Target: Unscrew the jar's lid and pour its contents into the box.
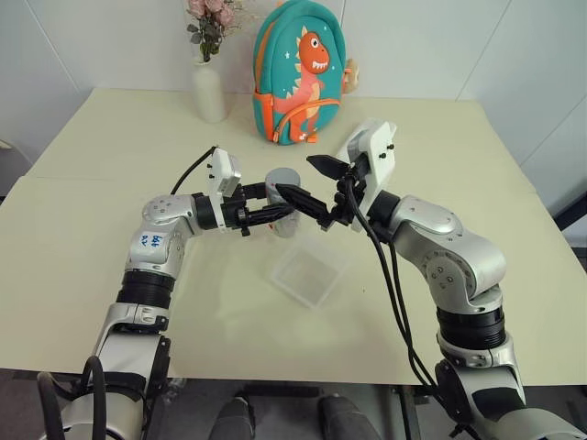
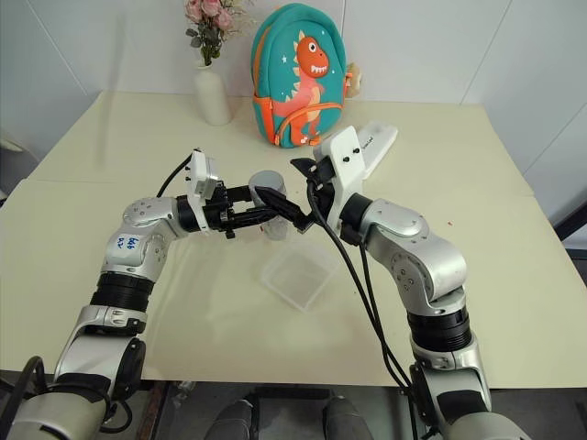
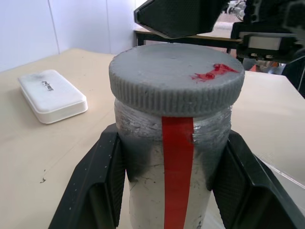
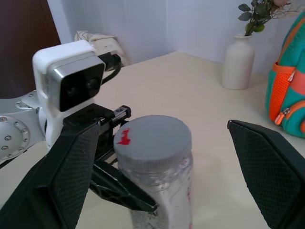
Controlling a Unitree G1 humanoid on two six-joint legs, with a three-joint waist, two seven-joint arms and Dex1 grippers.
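We reach both arms forward and bend them inward so the wrists meet at the middle. Our left gripper (image 1: 275,207) points level toward our right, its two black fingers (image 3: 95,186) clamped tight on what we hold. Our right gripper (image 1: 312,183) points toward our left, tilted slightly up, with its fingers (image 4: 271,176) spread wide apart, gripping nothing.

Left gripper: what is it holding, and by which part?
The left gripper clamps the jar by its body, just below the lid.
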